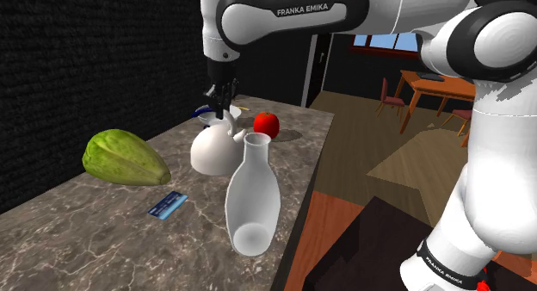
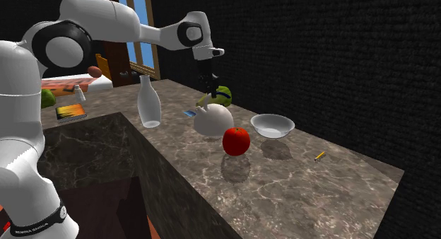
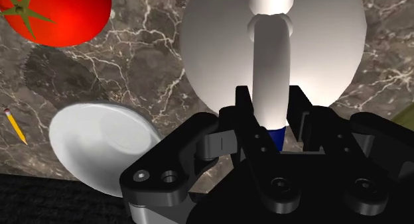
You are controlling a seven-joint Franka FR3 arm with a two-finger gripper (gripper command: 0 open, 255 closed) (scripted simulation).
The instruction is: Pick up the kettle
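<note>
A white, round-bodied kettle (image 1: 215, 150) (image 2: 214, 119) (image 3: 219, 57) stands on the marbled stone counter (image 1: 77, 238). Its white handle (image 3: 271, 77) has a blue end and arches over the top. My black gripper (image 1: 219, 104) (image 2: 208, 89) (image 3: 271, 102) comes down from above. It is shut on that handle, one finger on each side of the bar near the blue end. The kettle's base looks to be resting on the counter.
A tall white bottle (image 1: 252, 195) (image 2: 148, 103) stands near the counter's edge. Around the kettle lie a red tomato (image 1: 266, 123) (image 3: 56, 14), a white bowl (image 2: 272, 124) (image 3: 99, 146), a green fruit (image 1: 125, 157), a blue card (image 1: 169, 205) and a pencil (image 2: 320, 156).
</note>
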